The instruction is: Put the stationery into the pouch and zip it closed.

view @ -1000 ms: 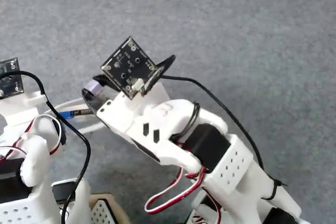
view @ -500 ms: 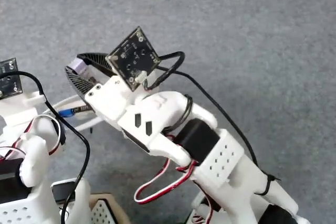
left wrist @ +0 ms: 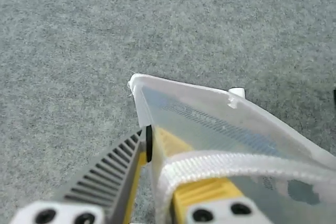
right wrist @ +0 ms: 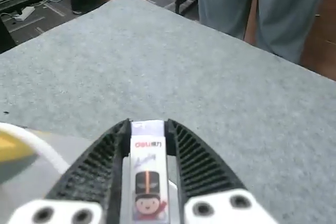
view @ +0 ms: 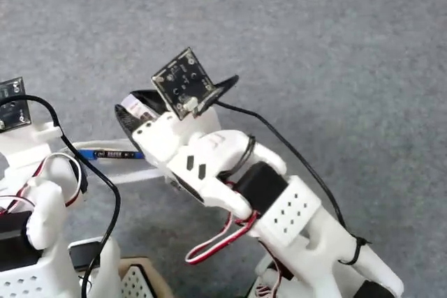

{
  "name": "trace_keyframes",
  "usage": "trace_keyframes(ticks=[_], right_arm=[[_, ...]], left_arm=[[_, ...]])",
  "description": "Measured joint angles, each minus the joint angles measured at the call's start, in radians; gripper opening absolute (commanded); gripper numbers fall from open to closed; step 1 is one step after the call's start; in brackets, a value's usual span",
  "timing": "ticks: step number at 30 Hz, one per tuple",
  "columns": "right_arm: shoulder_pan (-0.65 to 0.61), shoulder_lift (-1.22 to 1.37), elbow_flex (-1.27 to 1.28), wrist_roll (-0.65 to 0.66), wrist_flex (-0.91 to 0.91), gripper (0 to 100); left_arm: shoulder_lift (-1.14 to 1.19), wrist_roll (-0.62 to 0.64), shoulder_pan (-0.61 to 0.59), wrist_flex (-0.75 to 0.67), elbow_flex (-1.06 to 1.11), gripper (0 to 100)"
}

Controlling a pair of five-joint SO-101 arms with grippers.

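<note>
The pouch [left wrist: 220,124] is pinched at its white edge by the left gripper [left wrist: 153,142], over the grey table [left wrist: 79,35]. Just past the pouch, a small eraser [right wrist: 147,182] with a toy soldier picture is squeezed tight by the right gripper [right wrist: 148,129].

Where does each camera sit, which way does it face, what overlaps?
High view: fixed above, looking down on the grey felt table; both white arms show.
Left wrist view: on the left arm, looking down past the left gripper, shut on a translucent white mesh pouch.
Right wrist view: on the right arm, looking across the table past the right gripper, shut on a white cartoon-printed eraser.
Shared: high and right wrist both show that eraser.
</note>
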Motion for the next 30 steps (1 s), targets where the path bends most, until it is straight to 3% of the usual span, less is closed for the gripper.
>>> trace_keyframes(ticks=[7, 13, 21, 30], right_arm=[[-0.015, -0.068, -0.012, 0.000, 0.018, 1.2], [-0.146, -0.069, -0.133, 0.000, 0.176, 1.2], [-0.173, -0.069, -0.114, 0.003, 0.176, 1.2], [-0.180, -0.071, -0.009, 0.120, 0.126, 1.2]], left_arm=[[0.000, 0.000, 0.000, 0.000, 0.000, 3], [0.000, 0.000, 0.000, 0.000, 0.000, 3], [0.000, 0.000, 0.000, 0.000, 0.000, 3], [0.000, 0.000, 0.000, 0.000, 0.000, 3]])
